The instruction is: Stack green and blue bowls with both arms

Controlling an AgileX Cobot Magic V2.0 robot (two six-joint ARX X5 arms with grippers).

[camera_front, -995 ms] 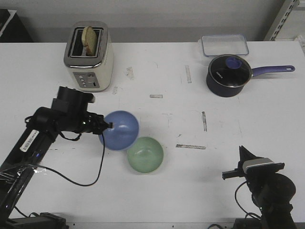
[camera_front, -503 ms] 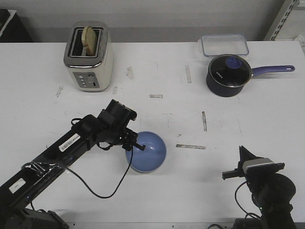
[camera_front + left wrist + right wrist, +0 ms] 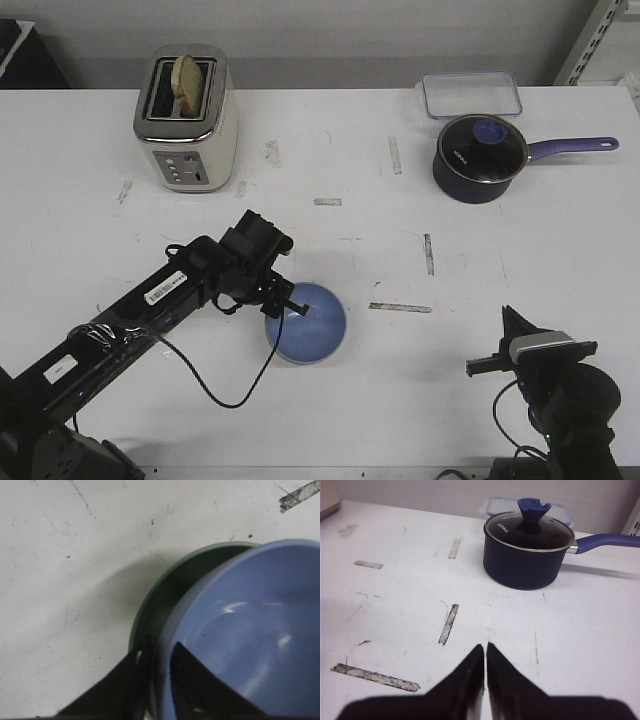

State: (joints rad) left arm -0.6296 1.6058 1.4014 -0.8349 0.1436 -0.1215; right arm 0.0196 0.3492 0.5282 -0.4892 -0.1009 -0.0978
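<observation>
The white table [image 3: 400, 380] spreads wide under both arms, and the left arm [image 3: 150, 300] reaches across it with the left gripper [image 3: 287, 305] pinching the near rim of the blue bowl [image 3: 310, 325], one finger inside and one outside. That blue bowl is held just above the green bowl [image 3: 165, 587], whose rim peeks out just beyond the fingers [image 3: 187, 680]. The right gripper [image 3: 485, 655] hangs low with its tips pressed together on nothing, the saucepan [image 3: 527, 550] well ahead of it.
</observation>
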